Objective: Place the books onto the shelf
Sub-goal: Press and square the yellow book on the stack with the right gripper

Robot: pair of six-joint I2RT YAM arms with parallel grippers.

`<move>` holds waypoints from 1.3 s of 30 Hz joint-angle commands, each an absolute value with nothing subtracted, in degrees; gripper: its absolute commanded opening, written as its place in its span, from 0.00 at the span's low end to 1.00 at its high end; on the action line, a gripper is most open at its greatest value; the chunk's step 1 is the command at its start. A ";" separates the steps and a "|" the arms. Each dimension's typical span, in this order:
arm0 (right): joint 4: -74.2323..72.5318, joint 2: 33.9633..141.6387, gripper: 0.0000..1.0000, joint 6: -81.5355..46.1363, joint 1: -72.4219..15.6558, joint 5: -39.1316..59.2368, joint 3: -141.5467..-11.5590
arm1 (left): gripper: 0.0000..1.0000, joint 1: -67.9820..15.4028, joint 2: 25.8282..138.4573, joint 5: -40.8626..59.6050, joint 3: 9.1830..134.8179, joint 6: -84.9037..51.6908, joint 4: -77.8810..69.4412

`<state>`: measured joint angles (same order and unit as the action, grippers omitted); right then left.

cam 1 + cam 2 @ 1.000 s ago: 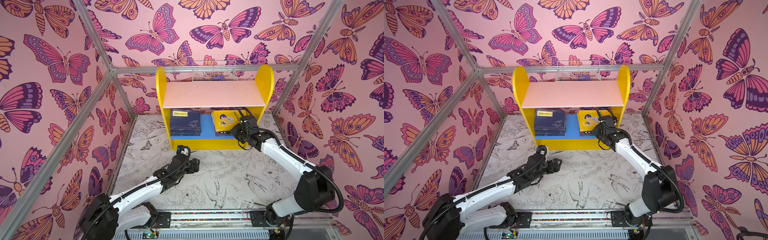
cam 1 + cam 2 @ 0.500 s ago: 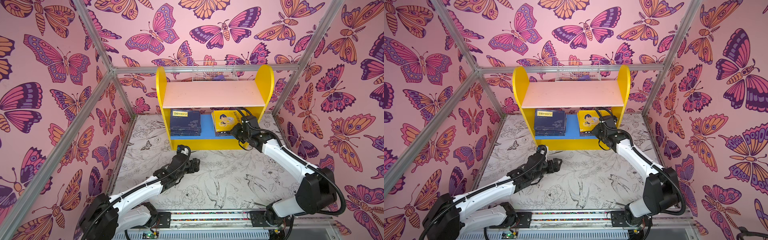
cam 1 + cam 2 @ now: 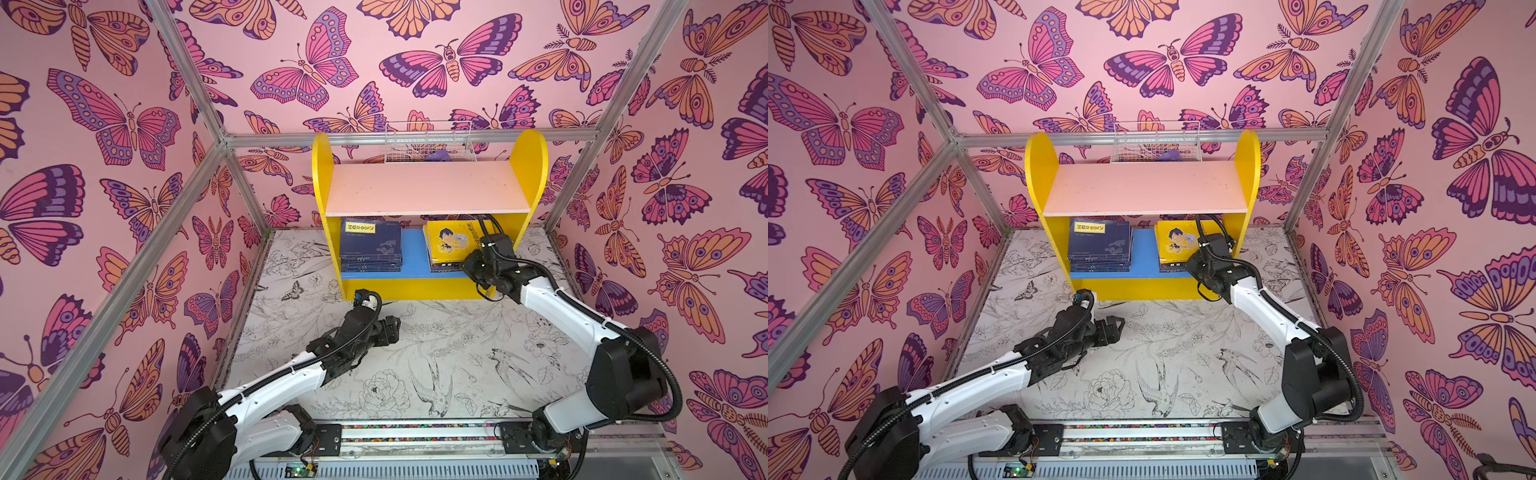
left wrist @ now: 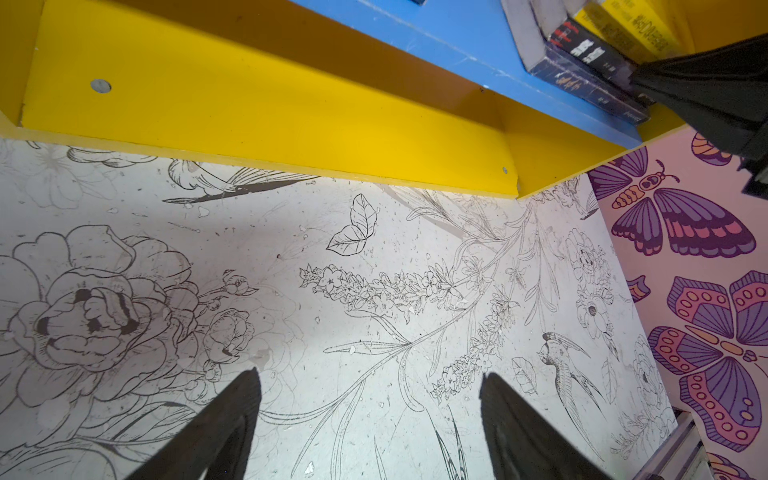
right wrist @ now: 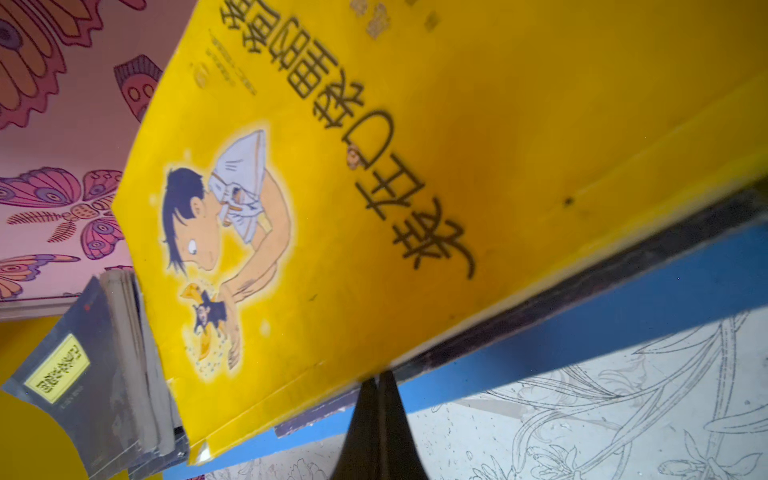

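Note:
The shelf (image 3: 428, 187) (image 3: 1142, 187) stands at the back with its pink upper board bare. On its blue lower board (image 3: 411, 257) lie two flat stacks of books: navy ones (image 3: 370, 243) (image 3: 1100, 245) (image 5: 95, 374) on the left, and a pile topped by a yellow cartoon cover (image 3: 451, 245) (image 3: 1177, 245) (image 5: 332, 208) on the right. My right gripper (image 3: 473, 262) (image 3: 1196, 264) (image 5: 377, 374) is shut and holds nothing, its tips against the front edge of the yellow-topped pile. My left gripper (image 3: 392, 328) (image 3: 1115, 328) (image 4: 370, 374) is open and empty over the table in front of the shelf.
A white wire basket (image 3: 428, 143) (image 3: 1156, 145) with a small purple thing in it sits behind the shelf's top. Butterfly-patterned walls and metal frame bars close in the left, right and back. The table (image 3: 436, 353) carries a black-and-white flower print.

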<state>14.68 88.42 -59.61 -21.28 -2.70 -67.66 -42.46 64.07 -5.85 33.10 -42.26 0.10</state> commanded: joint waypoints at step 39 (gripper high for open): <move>15.27 84.90 0.00 -58.49 -16.48 0.52 -69.90 | 0.85 -42.90 62.31 -10.05 33.38 -41.55 2.75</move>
<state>15.03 88.86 -58.35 -19.09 2.81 -70.00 -42.50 64.36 -6.59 33.52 -41.85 0.75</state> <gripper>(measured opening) 0.054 0.851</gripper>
